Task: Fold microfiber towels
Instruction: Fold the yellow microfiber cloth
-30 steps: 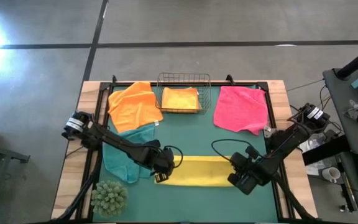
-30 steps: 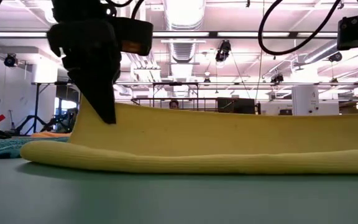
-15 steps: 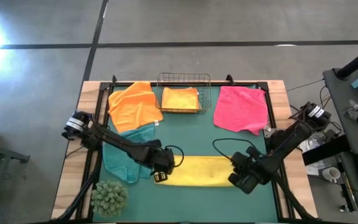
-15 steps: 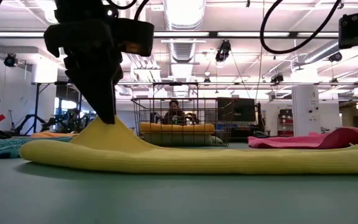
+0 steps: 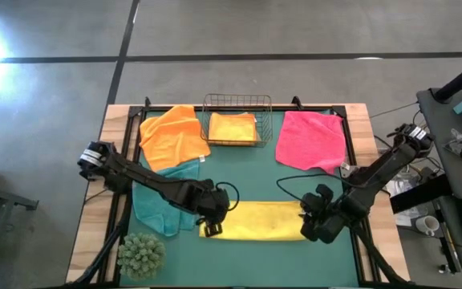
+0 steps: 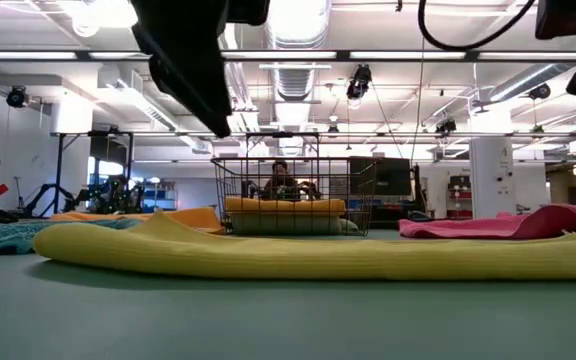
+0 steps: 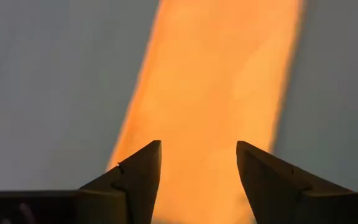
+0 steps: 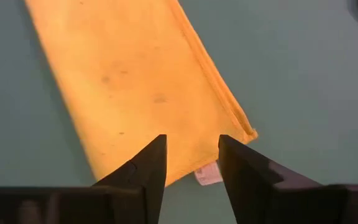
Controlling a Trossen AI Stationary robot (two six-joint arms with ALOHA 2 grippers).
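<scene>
- Yellow microfiber towel (image 5: 257, 221), already folded into a long flat strip, lies across the near middle of the green mat (image 5: 247, 172), with one of my grippers at each short end.
- I see the left gripper (image 5: 212, 222) hanging over the strip's left end, fingers parted with a clear gap and nothing between them.
- I see the right gripper (image 5: 310, 225) above the right end, where a small white label (image 8: 207, 176) pokes out; its fingers are also apart and empty.
- My guess is the next fold brings one short end over onto the other. To do it well I'd pinch every layer right at the edge, lift just enough to clear, and carry the end straight along the strip so the edges line up.
- Fuzzy cloth drags on the mat, so I'd move slowly and let the other gripper pin the far end.
- Waiting towels: orange (image 5: 172, 135) and teal (image 5: 157, 207) on the left, pink (image 5: 311, 140) at the back right, and a folded one inside the wire basket (image 5: 237, 103).
</scene>
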